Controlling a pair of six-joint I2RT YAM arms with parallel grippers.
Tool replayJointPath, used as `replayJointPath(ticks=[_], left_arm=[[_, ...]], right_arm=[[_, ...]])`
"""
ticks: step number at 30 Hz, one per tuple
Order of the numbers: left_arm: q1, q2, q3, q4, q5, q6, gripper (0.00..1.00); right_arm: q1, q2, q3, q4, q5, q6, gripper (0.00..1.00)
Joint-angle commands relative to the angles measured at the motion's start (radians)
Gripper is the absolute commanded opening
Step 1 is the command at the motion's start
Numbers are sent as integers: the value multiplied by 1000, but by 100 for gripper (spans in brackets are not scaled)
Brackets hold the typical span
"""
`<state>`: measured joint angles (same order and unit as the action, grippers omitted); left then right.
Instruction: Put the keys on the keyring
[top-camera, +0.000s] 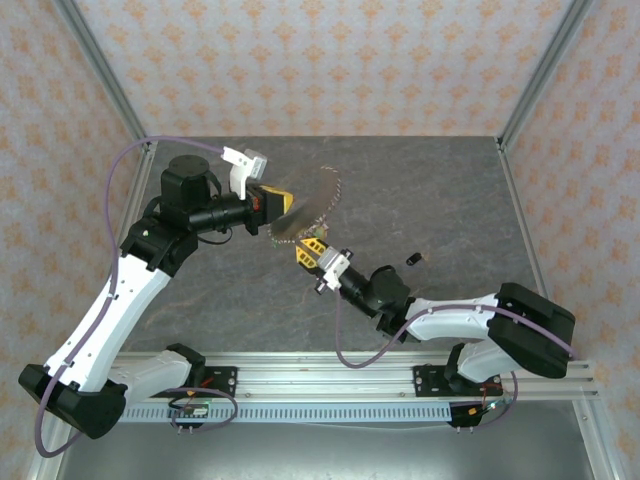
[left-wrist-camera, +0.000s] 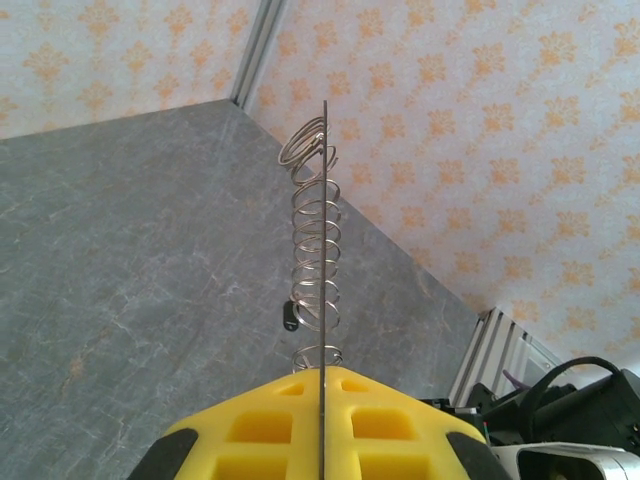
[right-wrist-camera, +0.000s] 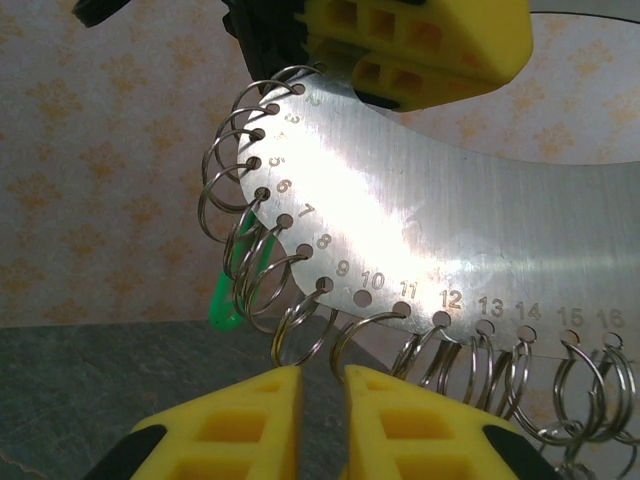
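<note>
Grey tabletop (top-camera: 450, 190) is being enclosed by floral-papered walls. Above its middle, the keyring (right-wrist-camera: 400, 230), a flat curved plate, is being clamped by the left gripper (right-wrist-camera: 420, 50). The right gripper (right-wrist-camera: 322, 375), the nearer one, is being held just beneath the rim, jaws narrowly parted and empty. The loop (right-wrist-camera: 318, 305) at hole 9 is lying straight above the gap. Numbers 5 to 16 are being shown beside the holes. A green key (right-wrist-camera: 225, 300) is being carried left of the jaws.

Overhead camera looks down from behind; wrist cameras — close-up — share the keyring (right-wrist-camera: 420, 230).
</note>
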<state>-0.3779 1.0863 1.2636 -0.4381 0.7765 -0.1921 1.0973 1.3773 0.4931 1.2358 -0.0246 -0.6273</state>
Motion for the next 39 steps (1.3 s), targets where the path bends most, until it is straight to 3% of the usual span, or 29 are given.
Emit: replayJointPath(ticks=[1,17,27,39], left_arm=[[2,-41,24,28,-32,-19,0],[2,-60,9,29,-32,-35,0],[2,-67,7,17,-36,-26,0],[2,-81,-11,19,-25,-33,0]], right_arm=[[6,-32,-10,9,27,-11,18],[66,-7,30,81,87,-76,18],[66,-87,-1,8,84,-87,18],[66,-53,38,12,119,-87,22]])
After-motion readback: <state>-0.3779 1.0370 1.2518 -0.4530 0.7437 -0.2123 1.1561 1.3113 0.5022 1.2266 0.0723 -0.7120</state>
